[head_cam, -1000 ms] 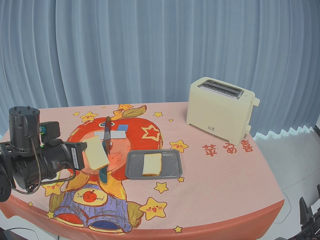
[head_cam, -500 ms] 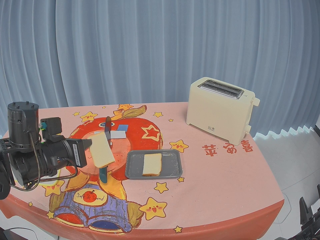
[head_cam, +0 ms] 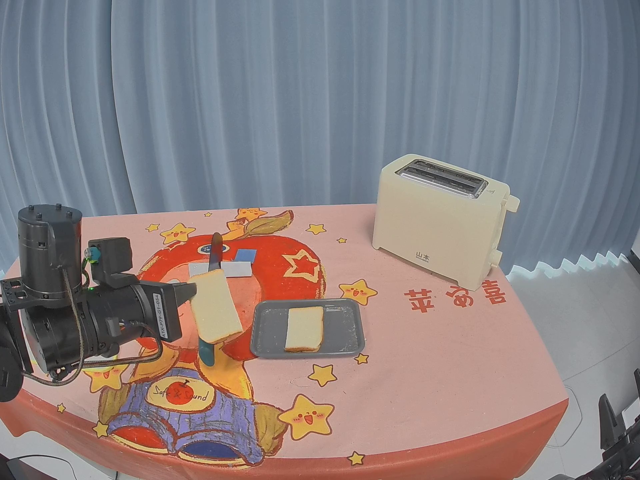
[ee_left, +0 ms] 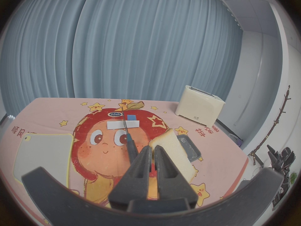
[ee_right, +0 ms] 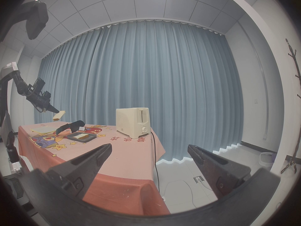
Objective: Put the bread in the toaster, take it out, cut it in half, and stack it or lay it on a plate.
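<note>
Left pincer [head_cam: 191, 293], clamped on one edge of a half slice of bread [head_cam: 217, 308], has carried it through the air a little rightward over the knife [head_cam: 207, 353] toward the grey tray [head_cam: 350, 311], where the other half [head_cam: 305, 329] already lies, so laying it down seems next.

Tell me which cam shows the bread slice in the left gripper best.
Head view: the held bread slice shows nearly its whole face, pinched at one edge by the left gripper. Left wrist view: the gripper's own fingers hide part of it. Right wrist view: small, far off, nearly edge-on.
</note>
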Tool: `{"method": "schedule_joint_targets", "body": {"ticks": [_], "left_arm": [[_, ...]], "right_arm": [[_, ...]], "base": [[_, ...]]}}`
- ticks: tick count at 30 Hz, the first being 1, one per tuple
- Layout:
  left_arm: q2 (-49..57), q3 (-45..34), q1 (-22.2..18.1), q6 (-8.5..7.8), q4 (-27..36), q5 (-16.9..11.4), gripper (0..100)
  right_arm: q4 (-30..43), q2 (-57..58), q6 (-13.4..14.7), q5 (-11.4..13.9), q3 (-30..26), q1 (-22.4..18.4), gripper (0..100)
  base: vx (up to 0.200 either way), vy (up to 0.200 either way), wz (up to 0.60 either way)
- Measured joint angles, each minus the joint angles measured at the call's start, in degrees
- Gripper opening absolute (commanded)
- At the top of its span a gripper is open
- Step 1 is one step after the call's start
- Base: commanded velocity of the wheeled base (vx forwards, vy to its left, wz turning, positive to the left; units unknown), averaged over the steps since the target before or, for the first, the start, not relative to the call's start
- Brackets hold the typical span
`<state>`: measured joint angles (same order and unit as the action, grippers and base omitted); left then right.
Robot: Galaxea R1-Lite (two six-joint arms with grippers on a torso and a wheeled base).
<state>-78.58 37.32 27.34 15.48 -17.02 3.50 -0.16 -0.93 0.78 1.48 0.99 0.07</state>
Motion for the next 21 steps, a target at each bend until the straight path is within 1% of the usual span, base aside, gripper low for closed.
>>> {"method": "schedule_joint_targets", "body": {"ticks": [5,9,14,18,21], "left_arm": [[0.0,-0.74,0.11,0.0,-2.39,-3.23,0],[0.02,-1.51,0.2,-0.13,-2.55,-4.4,0],[0.2,-1.66,0.33,0.13,-2.63,-6.72,0],[0.24,-1.57,1.84,0.0,-2.63,-6.97,0],[0.16,-0.66,2.72,-0.32,-3.17,-8.91,0]], "right_arm": [[0.0,0.0,0.01,0.0,0.02,-0.02,100],[0.0,0.0,0.01,0.0,0.02,0.0,100],[0.0,0.0,0.0,0.0,0.02,0.02,100],[0.02,0.0,0.01,0.0,0.02,-0.02,100],[0.0,0.0,0.0,0.0,0.02,-0.02,100]], "base": [[0.0,0.0,0.0],[0.0,0.0,0.0],[0.0,0.0,0.0],[0.0,0.0,0.0],[0.0,0.0,0.0]]}}
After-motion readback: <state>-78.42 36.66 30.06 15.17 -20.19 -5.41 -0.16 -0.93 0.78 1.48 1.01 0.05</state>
